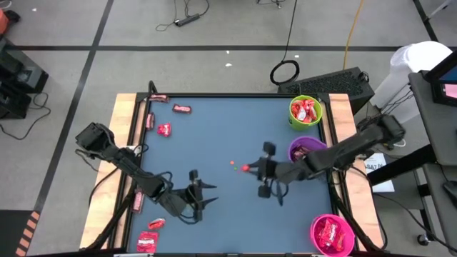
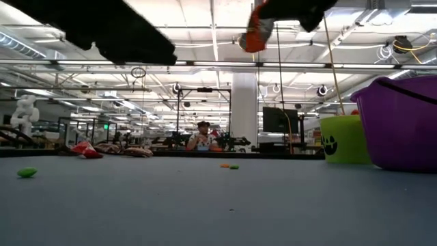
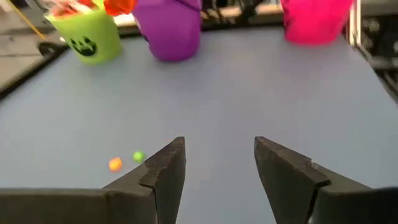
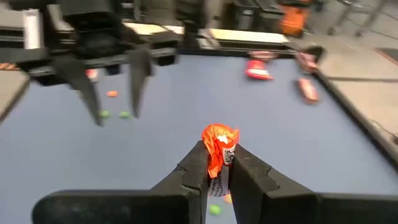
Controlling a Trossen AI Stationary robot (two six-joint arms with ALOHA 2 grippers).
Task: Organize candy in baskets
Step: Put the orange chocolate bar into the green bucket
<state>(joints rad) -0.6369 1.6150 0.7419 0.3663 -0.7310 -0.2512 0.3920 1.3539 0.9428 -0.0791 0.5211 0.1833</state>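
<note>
Along table's right edge: three baskets [image 1: 305, 112] (green, purple, pink).

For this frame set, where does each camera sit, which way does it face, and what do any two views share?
High view: overhead, looking straight down at the table; both arms show, left gripper open, right gripper pinching an orange-red candy.
Low view: at tabletop height, looking level toward the room; the green basket and purple basket on its right, arms overhead.
Left wrist view: past its own open fingers toward all three baskets.
Right wrist view: past its fingers shut on the candy, facing the left gripper.
Shared: the held candy appears in high, low and right wrist views.
</note>
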